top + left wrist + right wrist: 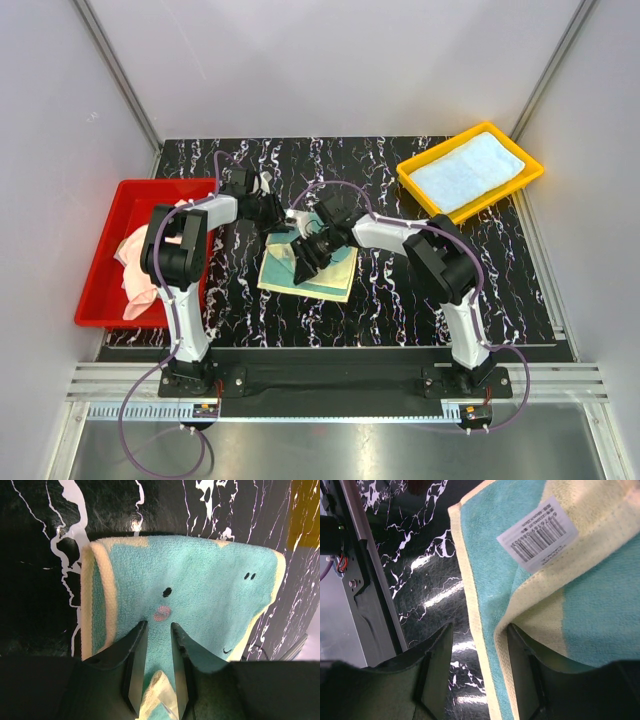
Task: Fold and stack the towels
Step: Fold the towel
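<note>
Here, mid-fold: holding the slightly open fingers of the left gripper over the teal terry towel with the pale yellow border (210,590), pinching nothing, with the rest of the cloth lying flat ahead of the fingertips. Opposite, holding the right gripper (479,630) part open and clamping nothing, with the towel's yellow edge running between the fingers and a turned-over layer bearing a white barcode label (537,535) just beyond the tips. Judged partway through folding this towel, with stacking not yet done. Calls next for closing the left fingers on the cloth and the right fingers on that edge, then carrying both grips across together with the borders kept in line. Under the fingers, a glossy black table veined in white (380,310). Out past the left fingers, a red plastic tray (100,285) with a crumpled peach-pink towel (135,250). Out past the right fingers, a yellow plastic tray (428,197) with a folded light blue towel (468,170). Plain pale walls all round.
</note>
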